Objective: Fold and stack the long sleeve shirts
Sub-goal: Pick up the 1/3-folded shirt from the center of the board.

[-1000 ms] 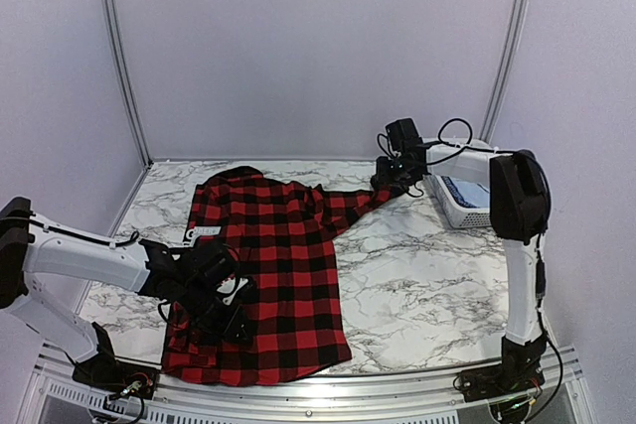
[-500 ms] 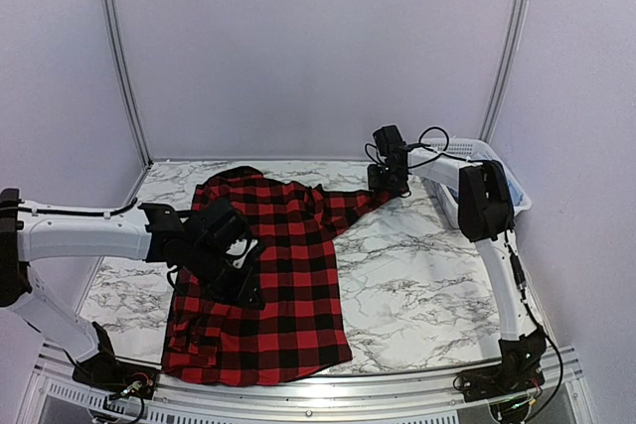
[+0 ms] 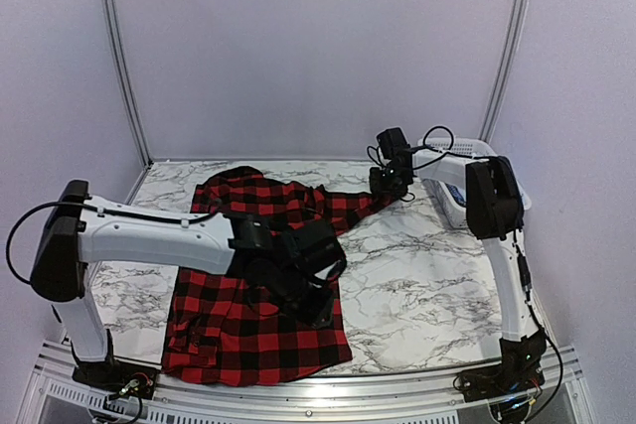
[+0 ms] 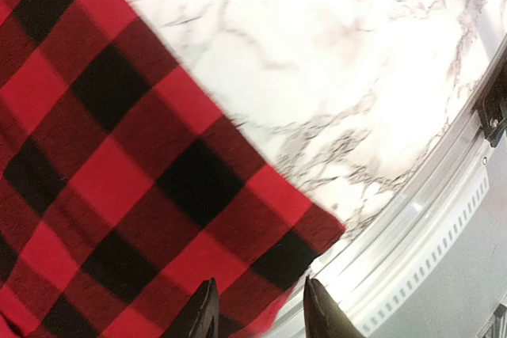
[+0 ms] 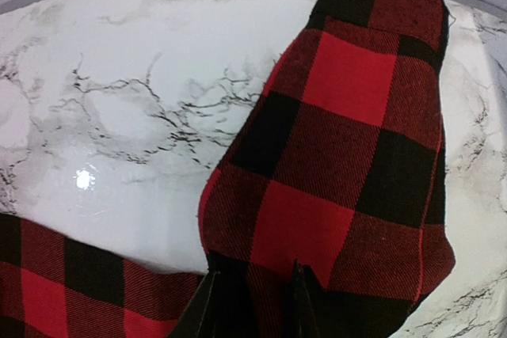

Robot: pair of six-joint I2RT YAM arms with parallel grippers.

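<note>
The red-and-black check long sleeve shirt (image 3: 260, 211) lies spread flat on the marble table (image 3: 427, 275), its hem toward the near edge. One sleeve (image 3: 353, 204) stretches right toward the back. My right gripper (image 3: 390, 184) is at that sleeve's end, and in the right wrist view it (image 5: 253, 281) is shut on a raised fold of the sleeve (image 5: 348, 116) just behind the cuff. My left gripper (image 3: 320, 307) hovers over the shirt's near right corner (image 4: 301, 235). In the left wrist view it (image 4: 260, 294) stands open with nothing between its fingers.
A white lattice basket (image 3: 449, 208) stands at the back right, partly hidden by the right arm. The table's metal front rail (image 4: 412, 227) runs just beyond the shirt's corner. Bare marble lies right of the shirt.
The left arm has swung right across the shirt, from the middle of its lower part to its near right corner. The right gripper's jaws have narrowed onto the sleeve.
</note>
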